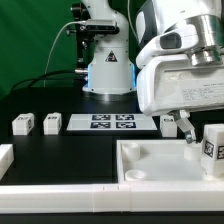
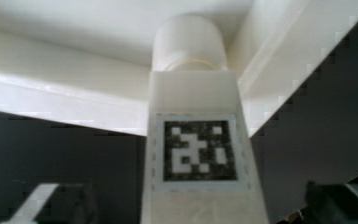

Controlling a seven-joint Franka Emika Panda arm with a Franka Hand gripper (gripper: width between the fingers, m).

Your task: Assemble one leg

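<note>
Gripper (image 2: pixel 199 206) spread wide, holding nothing, leg (image 2: pixel 199 100) upright between its fingers, untouched.

Black table (image 1: pixel 70 150), reference: the marker board (image 1: pixel 112 123), lying flat. On the exterior view's left of it we log the first leg (image 1: pixel 23 124), well apart, and the second leg (image 1: pixel 52 123), nearer. The third leg (image 1: pixel 168 122) sits just beside its other end. The white tray (image 1: pixel 160 162) lies camera-side of the board, and the robot base (image 1: pixel 108 75) stands behind it.
</note>
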